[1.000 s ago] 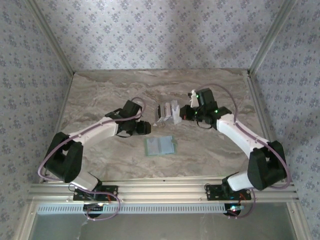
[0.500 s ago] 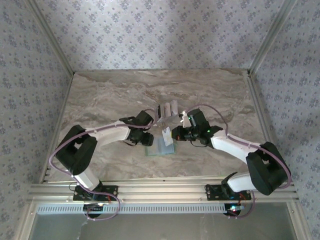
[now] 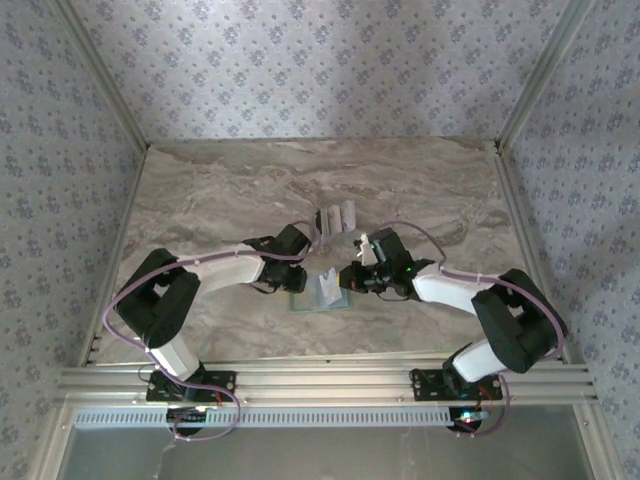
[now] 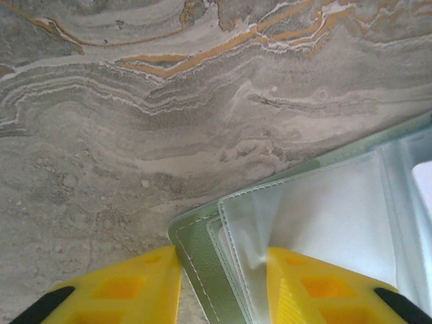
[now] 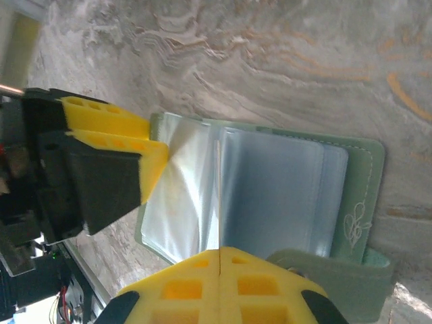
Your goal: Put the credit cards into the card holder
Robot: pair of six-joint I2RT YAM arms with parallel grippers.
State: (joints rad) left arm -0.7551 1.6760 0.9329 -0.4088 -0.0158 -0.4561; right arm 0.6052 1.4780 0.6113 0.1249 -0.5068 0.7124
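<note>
The pale-green card holder (image 3: 333, 300) lies open on the marble, its clear sleeves up (image 5: 270, 182). My right gripper (image 3: 340, 281) (image 5: 221, 253) is shut on a white credit card (image 3: 327, 283), seen edge-on (image 5: 219, 196), standing upright over the holder's middle. My left gripper (image 3: 303, 277) (image 4: 224, 270) is open and straddles the holder's left corner (image 4: 202, 250). One of its fingers (image 4: 317, 283) presses on the clear sleeve and the other rests on the table beside the edge. More credit cards (image 3: 336, 217) lie just behind the holder.
The holder's closing strap (image 5: 331, 270) sticks out at its right side. Both arms meet over the table's middle, their fingers a few centimetres apart. Wallpapered walls and metal rails (image 3: 320, 380) enclose the marble table (image 3: 200, 190).
My right gripper carried a card from the pile forward and down over the open holder. My left gripper came down onto the holder's left corner.
</note>
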